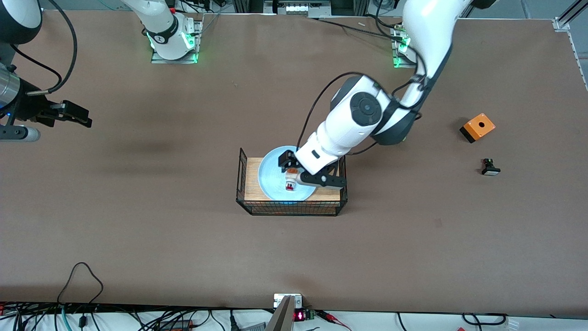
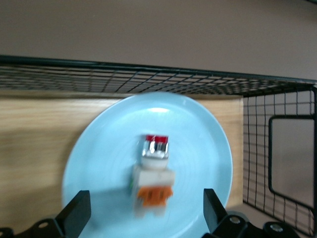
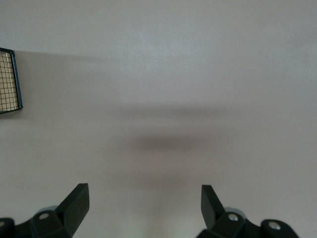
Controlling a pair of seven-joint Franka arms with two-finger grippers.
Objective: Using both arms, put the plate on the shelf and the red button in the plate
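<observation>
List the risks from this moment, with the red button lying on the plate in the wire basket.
The left pincer is open over the small red-capped push button, which lies on the glossy pale-blue round plate; a bump while rising might slide it. The black wire basket rim sits near the fingers and may catch them. The right pincer waits, open, above bare table.

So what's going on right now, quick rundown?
Left gripper open over the plate in the wire basket. Red button lies on the plate, released. Right gripper open, waiting over bare table. Nothing in the way.
</observation>
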